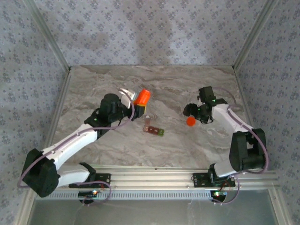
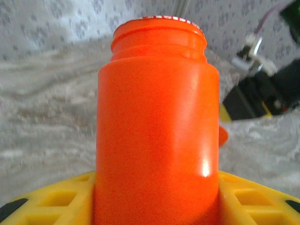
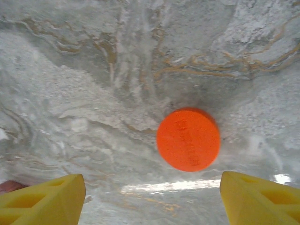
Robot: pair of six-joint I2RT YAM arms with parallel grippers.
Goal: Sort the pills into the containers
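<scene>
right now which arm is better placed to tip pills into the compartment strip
Left. The left tool is shut on the orange bottle, whose neck is uncapped, close to the containers. The right tool hangs open over the loose orange cap, holding nothing.

A flat tabletop of grey stone-look marble with beige veins [image 1: 187, 84] fills the middle. Pale cloth walls printed with small blue-grey flowers [image 1: 154, 28] rise behind and beside the tabletop. Slanted silver metal posts [image 1: 47, 33] stand at its far corners. A ribbed aluminium rail [image 1: 154, 177] runs along its near edge.
</scene>
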